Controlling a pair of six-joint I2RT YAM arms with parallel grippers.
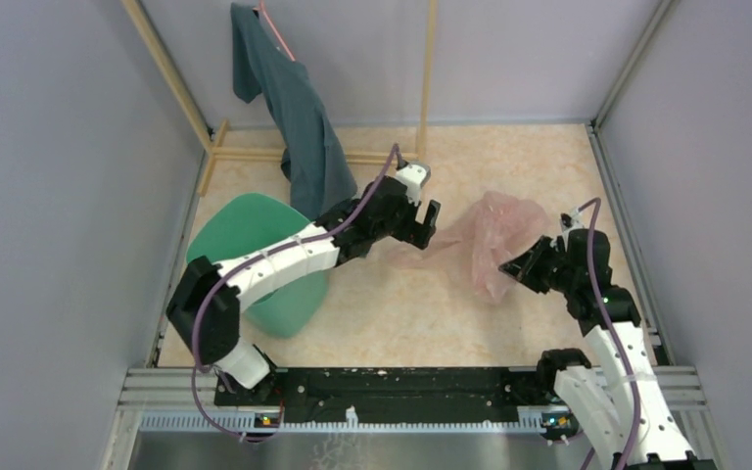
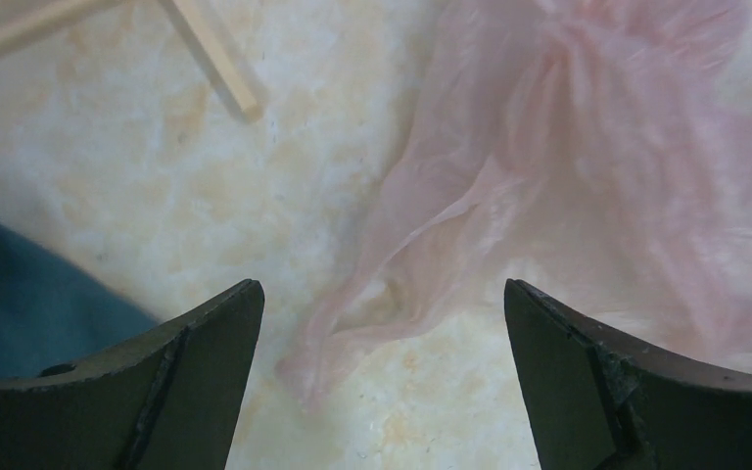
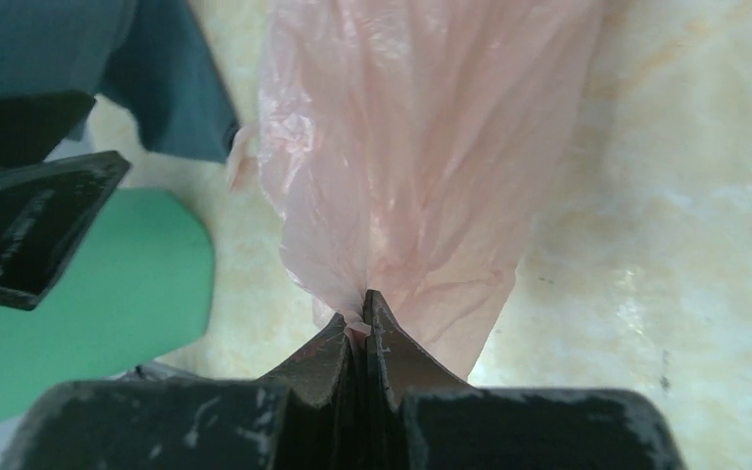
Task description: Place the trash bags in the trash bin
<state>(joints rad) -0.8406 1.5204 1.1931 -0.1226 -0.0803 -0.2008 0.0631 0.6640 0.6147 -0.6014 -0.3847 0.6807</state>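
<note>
The trash bag (image 1: 497, 240) is a thin, see-through pale pink film, wrinkled and gathered into soft folds. It lies spread on the table (image 1: 401, 313) right of centre, well apart from the trash bin (image 1: 289, 313). The bin is mint green and smooth-sided, and it sits at the left under the left arm. The right gripper (image 1: 514, 266) is closed tight, its two fingertips pinching a bunched edge of the bag, which fans out wider beyond them. The left gripper (image 1: 429, 223) is spread wide with nothing between its fingers. In its wrist view a narrow, twisted tail of the bag shows in the gap. A dark teal garment (image 1: 304, 127) hangs behind the bin.
</note>
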